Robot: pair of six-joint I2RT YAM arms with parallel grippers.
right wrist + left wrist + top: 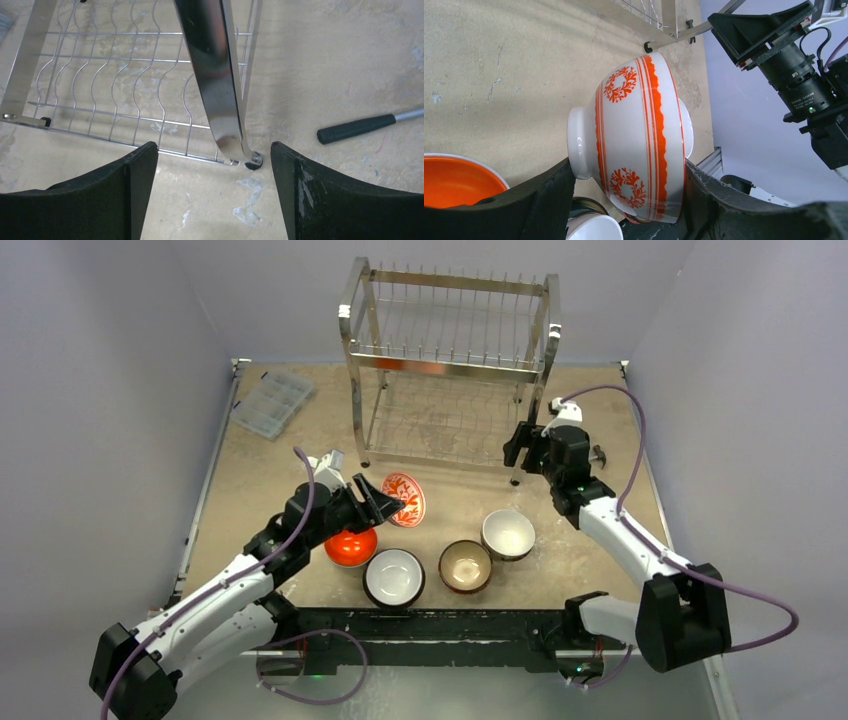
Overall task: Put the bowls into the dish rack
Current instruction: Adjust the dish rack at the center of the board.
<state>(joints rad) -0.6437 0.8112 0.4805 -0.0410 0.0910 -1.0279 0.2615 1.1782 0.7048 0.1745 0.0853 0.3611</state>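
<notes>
White bowl [634, 135] with orange-red bands and floral wreaths lies on its side, clamped in the left gripper [626, 200] near the dish rack [450, 365]; right gripper [212, 150] gapes wide at the rack's front leg.

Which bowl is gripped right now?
The white bowl with orange-red wreaths, tipped sideways in the left gripper; the other four sit upright on the table.

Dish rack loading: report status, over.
Left gripper shut on patterned bowl, held on its side. Right gripper open, straddling dish rack front leg. Rack empty; four bowls unloaded.
</notes>
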